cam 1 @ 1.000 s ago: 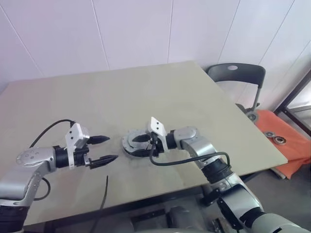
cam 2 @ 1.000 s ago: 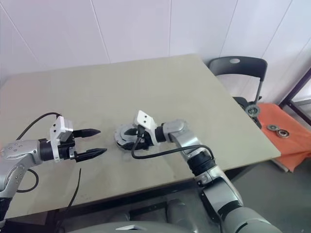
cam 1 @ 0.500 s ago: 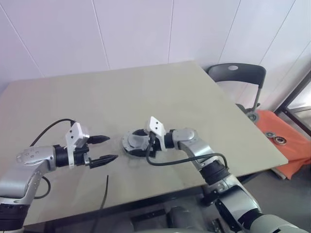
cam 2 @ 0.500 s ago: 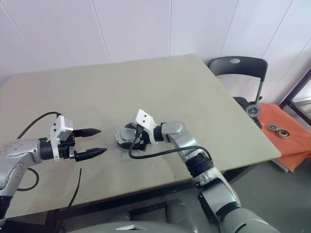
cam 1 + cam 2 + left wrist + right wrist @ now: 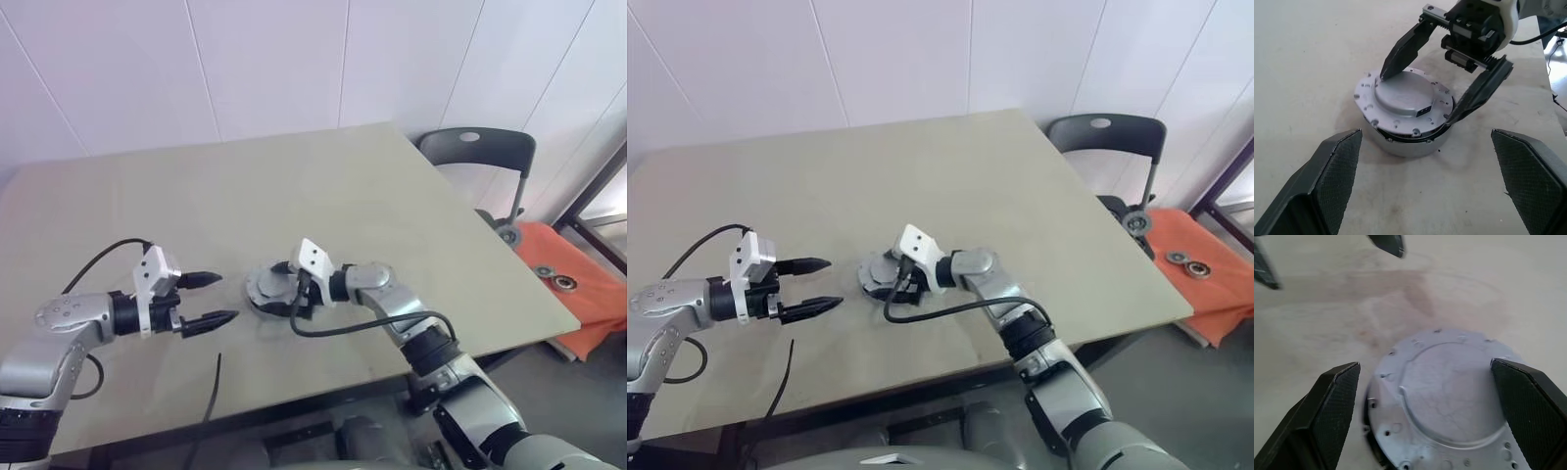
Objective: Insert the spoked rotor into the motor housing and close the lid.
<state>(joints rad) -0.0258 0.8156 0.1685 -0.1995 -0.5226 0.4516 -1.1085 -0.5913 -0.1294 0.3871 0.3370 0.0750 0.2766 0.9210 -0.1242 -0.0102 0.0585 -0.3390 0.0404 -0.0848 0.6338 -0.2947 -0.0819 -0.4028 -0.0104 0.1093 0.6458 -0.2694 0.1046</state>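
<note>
- Left gripper [image 5: 214, 300], two black tapered fingers on a silver arm: hovers over the beige square table [image 5: 323, 186], just left of the motor housing and apart from it; jaws spread wide, nothing between them.
- Loose black cable [image 5: 210, 392]: lies on the table near the front edge, on the left gripper's side of the housing.
- Short round silver-grey motor housing [image 5: 1410, 143]: stands on the table between the two grippers.
- Flat round pale blue-grey lid [image 5: 1403, 93]: sits on top of the housing, covering it.
- Right gripper [image 5: 1422, 95], black fingers under a white block: reaches over the housing from the right, jaws apart, one fingertip [image 5: 1386, 73] at the lid's far edge, the other down beside the housing's rim.
- Dark grey chair [image 5: 478, 152]: stands well right of the housing, beyond the table's edge.
</note>
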